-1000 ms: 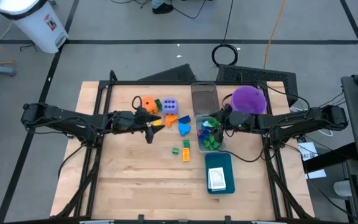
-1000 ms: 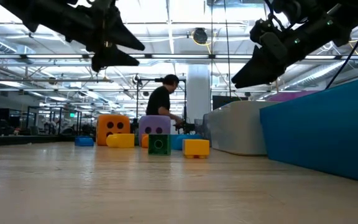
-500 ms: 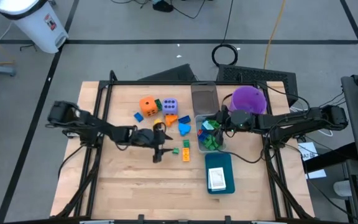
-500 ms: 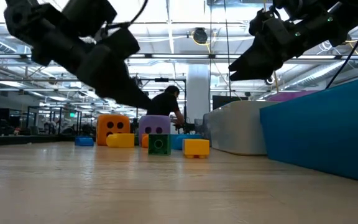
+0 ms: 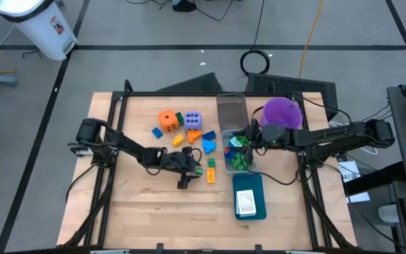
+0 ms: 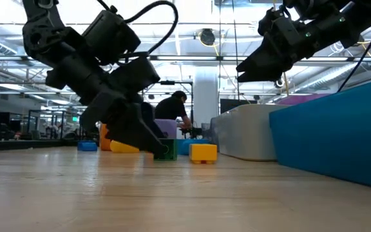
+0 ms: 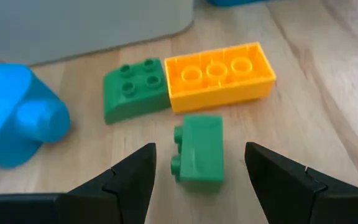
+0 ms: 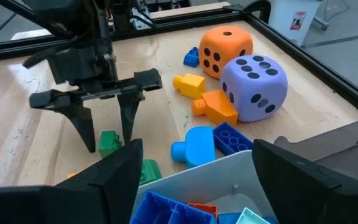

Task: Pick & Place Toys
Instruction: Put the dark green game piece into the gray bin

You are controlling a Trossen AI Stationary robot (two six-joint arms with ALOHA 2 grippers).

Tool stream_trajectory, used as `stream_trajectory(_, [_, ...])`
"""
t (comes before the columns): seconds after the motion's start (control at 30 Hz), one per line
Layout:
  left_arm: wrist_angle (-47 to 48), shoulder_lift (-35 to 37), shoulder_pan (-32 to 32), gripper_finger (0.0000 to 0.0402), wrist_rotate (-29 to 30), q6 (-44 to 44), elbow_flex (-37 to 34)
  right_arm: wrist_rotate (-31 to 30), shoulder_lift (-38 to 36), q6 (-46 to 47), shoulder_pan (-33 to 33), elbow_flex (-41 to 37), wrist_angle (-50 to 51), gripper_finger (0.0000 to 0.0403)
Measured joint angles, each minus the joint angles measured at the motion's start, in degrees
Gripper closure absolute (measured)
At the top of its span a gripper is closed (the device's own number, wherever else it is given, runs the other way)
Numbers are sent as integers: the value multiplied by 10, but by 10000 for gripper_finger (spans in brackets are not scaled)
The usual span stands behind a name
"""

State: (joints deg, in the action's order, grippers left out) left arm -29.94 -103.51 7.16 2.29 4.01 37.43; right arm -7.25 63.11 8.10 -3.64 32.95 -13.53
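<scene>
Small green studded plastic block (image 7: 197, 149): lies on its side on the wooden table (image 5: 146, 212), just beside a green brick and a yellow brick. Judged light, rigid and smooth, best taken across its flat sides. Left gripper (image 7: 197, 171) is spread open astride it, ungrasped; right gripper (image 5: 247, 134) hangs open, empty, over the clear bin (image 5: 252, 164).

Two matte-black jointed arms, looped black cables, seemingly wedge-shaped dark fingers (image 7: 132, 180).

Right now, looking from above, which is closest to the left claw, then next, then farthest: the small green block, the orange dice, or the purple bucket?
From the left gripper:
1. Small green block, right beside it.
2. Orange dice, toward the table's back.
3. Purple bucket, far across at the right arm's side.
</scene>
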Motion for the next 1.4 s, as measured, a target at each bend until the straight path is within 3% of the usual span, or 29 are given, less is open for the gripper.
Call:
stream_trajectory(0.2, [-2, -3, 0, 174, -8, 2, 3, 0, 0, 0, 0, 0, 1, 124])
stream_trajectory(0.47, [2, 18, -4, 302, -10, 0, 3, -1, 0, 0, 0, 0, -1, 124])
stream_trajectory(0.67, [-4, 93, -17, 302, -5, -37, 3, 1, 0, 0, 0, 0, -15, 124])
stream_trajectory(0.87, [-34, 170, -12, 279, 46, -111, 3, 31, 13, -6, 25, 1, -62, 124])
stream_trajectory(1.07, [-76, 180, 7, 301, 51, -123, 3, 30, 73, -110, 82, 0, -167, 124])
stream_trajectory(1.27, [-96, 180, 8, 301, 57, -124, 3, 29, 165, -236, 114, 0, -320, 124])
stream_trajectory(1.4, [-105, 180, 9, 285, 58, -116, 3, 29, 219, -271, 116, 3, -402, 124])
